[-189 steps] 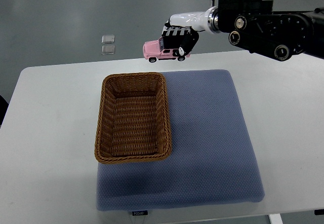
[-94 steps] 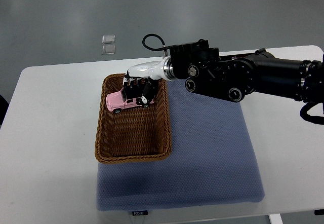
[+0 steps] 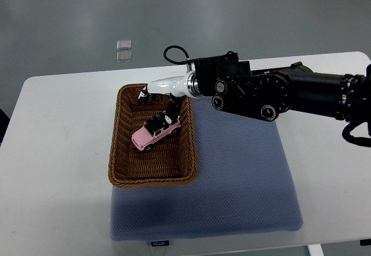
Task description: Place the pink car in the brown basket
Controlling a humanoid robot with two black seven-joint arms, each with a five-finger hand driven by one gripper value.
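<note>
1. The right hand (image 3: 159,97) has let go since half a second ago; its fingers now spread above the pink car (image 3: 154,133)
2. That car lies tilted inside the brown basket (image 3: 188,146), so the placing looks done
3. A small label on the blue mat (image 3: 237,169) is too tiny to read

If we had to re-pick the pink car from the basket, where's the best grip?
Grip the pink car across its two long sides at the cabin, coming straight down. It lies diagonally inside the brown basket, whose walls likely block side approaches. The right hand is above it, fingers spread.
</note>
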